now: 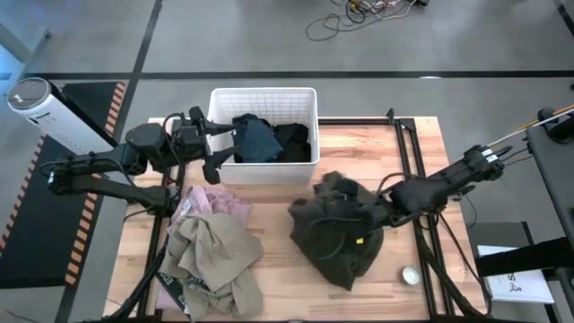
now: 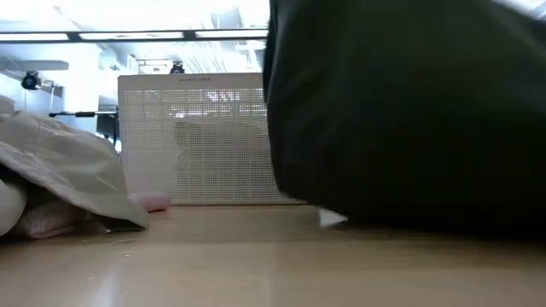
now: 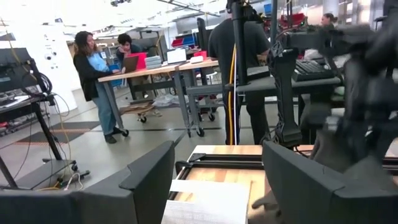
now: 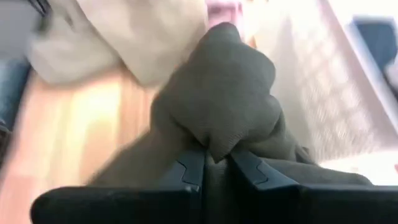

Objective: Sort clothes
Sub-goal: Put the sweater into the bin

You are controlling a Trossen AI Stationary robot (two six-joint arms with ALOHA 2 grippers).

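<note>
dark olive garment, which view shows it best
The high view: the whole dark olive garment hangs above the table, held by the right end effector. The right wrist view shows only the pinched fold, the low view a dark mass, the left wrist view nothing clear.

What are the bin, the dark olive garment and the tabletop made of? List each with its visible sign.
Bin: seemingly rigid white plastic; its walls are a fine perforated grid.
Dark olive garment: soft matte fabric, probably knit; it slumps in folds and bunches between the right end effector's fingers.
Tabletop: looks like light wood planks with a smooth finish; grain lines and seams show.
</note>
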